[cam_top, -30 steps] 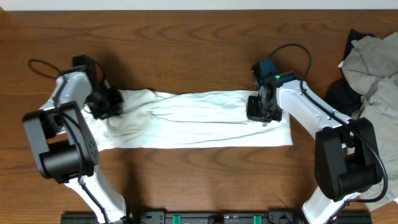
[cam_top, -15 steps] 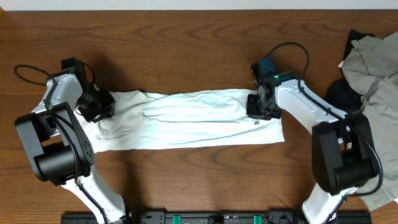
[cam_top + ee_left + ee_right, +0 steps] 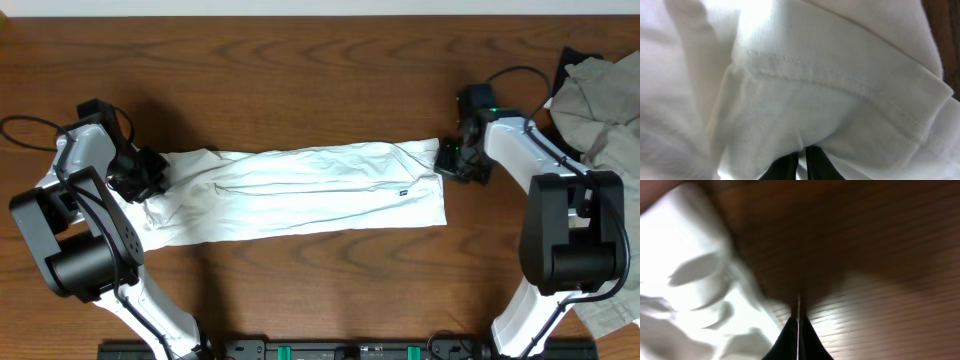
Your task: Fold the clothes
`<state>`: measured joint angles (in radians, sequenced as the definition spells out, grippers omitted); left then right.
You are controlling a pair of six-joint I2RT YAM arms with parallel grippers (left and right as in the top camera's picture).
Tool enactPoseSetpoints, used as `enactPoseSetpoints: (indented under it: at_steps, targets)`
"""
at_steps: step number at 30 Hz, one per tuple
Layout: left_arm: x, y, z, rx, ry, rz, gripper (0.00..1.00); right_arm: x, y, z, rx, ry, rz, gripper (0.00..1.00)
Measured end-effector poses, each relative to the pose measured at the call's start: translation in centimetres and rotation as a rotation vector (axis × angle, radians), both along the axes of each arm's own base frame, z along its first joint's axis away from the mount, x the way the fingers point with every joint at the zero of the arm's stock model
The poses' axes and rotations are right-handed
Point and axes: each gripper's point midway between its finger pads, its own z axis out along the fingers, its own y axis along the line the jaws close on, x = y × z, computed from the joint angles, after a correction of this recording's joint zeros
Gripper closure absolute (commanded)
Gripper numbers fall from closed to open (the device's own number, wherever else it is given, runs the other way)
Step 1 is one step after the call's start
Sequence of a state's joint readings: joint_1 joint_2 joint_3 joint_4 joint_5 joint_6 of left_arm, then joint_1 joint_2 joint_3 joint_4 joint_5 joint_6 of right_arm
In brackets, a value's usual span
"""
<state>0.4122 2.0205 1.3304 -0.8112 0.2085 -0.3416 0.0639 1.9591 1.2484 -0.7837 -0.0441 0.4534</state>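
The white T-shirt (image 3: pixel 300 190) lies on the wooden table as a long, wrinkled strip running left to right, plain side up, with no lettering showing. My left gripper (image 3: pixel 148 180) is shut on its left end. In the left wrist view white cloth (image 3: pixel 805 90) with a stitched hem fills the frame above the closed fingers (image 3: pixel 802 160). My right gripper (image 3: pixel 447 160) is at the shirt's upper right corner. In the right wrist view its fingers (image 3: pixel 798 322) are shut over bare wood, and the shirt (image 3: pixel 695 280) lies to their left.
A pile of other clothes, grey-beige (image 3: pixel 600 100) over black, lies at the table's right edge close behind the right arm. A small dark label (image 3: pixel 403 192) sits near the shirt's right end. Bare wood (image 3: pixel 320 80) extends behind the shirt.
Both grippers have moved outward, the left one leftward and the right one rightward. The shirt has been drawn leftward, and its upper right corner now lies beside the right gripper.
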Motion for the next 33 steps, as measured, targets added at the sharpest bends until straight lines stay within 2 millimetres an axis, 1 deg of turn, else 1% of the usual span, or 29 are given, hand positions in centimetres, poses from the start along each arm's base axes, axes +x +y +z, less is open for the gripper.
enactPoseSetpoints:
  at_steps: [2,5,8,9,10,11,12,14,15,16,17,18,20,21,22,24,25,26,27,28,29,31,32,33]
  targets:
    - [0.0,0.0,0.0,0.0,-0.001,0.0,0.89,0.1,-0.5,0.2,-0.008,0.004,-0.006,0.99]
    - [0.1,-0.1,0.0,-0.006,-0.004,-0.002,0.88,0.4,-0.6,0.8,-0.017,0.009,-0.001,0.99]
    - [0.1,-0.1,0.1,-0.013,-0.009,-0.005,0.88,1.0,-0.6,2.3,-0.018,0.019,0.003,0.99]
    - [0.1,-0.1,0.1,-0.014,-0.011,-0.005,0.87,1.3,-0.6,3.1,-0.019,0.02,0.003,0.99]
    - [0.1,-0.1,0.2,-0.013,-0.012,-0.006,0.83,1.5,-0.6,3.7,-0.019,0.017,0.004,0.99]
    - [0.1,-0.1,0.3,-0.013,-0.015,-0.01,0.83,1.9,-0.5,4.6,-0.02,0.013,0.008,0.99]
    - [0.2,-0.1,0.4,-0.01,-0.02,-0.013,0.76,2.2,-0.5,5.5,-0.019,0.007,0.012,0.97]
    - [0.3,0.1,0.9,0.002,-0.033,-0.022,0.69,2.8,-0.3,7.2,-0.017,-0.003,0.025,0.94]
    - [0.5,0.2,1.4,0.013,-0.046,-0.024,0.63,2.9,-0.1,7.9,-0.016,-0.004,0.034,0.92]
    - [0.6,0.4,2.1,0.027,-0.064,-0.022,0.54,3.2,0.2,8.6,-0.01,-0.014,0.048,0.89]
    - [0.8,0.5,3.0,0.041,-0.086,-0.023,0.48,3.4,0.5,9.1,-0.003,-0.021,0.058,0.85]
    - [0.9,0.6,3.8,0.053,-0.107,-0.028,0.47,3.6,1.0,9.6,0.011,-0.032,0.078,0.83]
    - [1.3,0.8,6.1,0.081,-0.163,-0.024,0.44,3.9,2.7,10.3,0.061,-0.054,0.136,0.71]
    - [1.4,0.8,7.2,0.094,-0.191,-0.026,0.44,3.9,3.6,10.5,0.089,-0.06,0.164,0.64]
    - [1.6,0.7,8.3,0.106,-0.219,-0.029,0.44,4.0,5.1,10.7,0.131,-0.072,0.223,0.53]
    - [1.6,0.4,9.8,0.12,-0.252,-0.038,0.43,3.8,7.9,11.1,0.215,-0.09,0.304,0.37]
    - [1.6,0.0,10.3,0.122,-0.262,-0.046,0.43,3.7,9.2,11.3,0.249,-0.101,0.339,0.36]
    - [1.6,-0.5,10.7,0.122,-0.267,-0.058,0.43,3.6,11.0,11.7,0.296,-0.121,0.4,0.35]
    - [1.5,-1.1,10.9,0.119,-0.265,-0.072,0.43,3.6,12.7,12.0,0.33,-0.142,0.45,0.33]
    - [1.4,-1.8,11.0,0.112,-0.258,-0.089,0.43,3.5,14.2,12.3,0.357,-0.161,0.49,0.29]
    - [1.3,-2.6,10.9,0.102,-0.247,-0.108,0.43,3.4,15.9,12.6,0.383,-0.183,0.535,0.21]
    - [1.1,-4.4,10.6,0.078,-0.222,-0.15,0.42,2.7,19.0,13.1,0.422,-0.21,0.614,0.14]
    - [1.0,-5.1,10.4,0.068,-0.211,-0.168,0.41,2.3,20.1,13.2,0.433,-0.215,0.639,0.12]
    - [0.9,-6.0,10.3,0.057,-0.202,-0.19,0.36,1.8,21.3,13.3,0.435,-0.214,0.662,0.09]
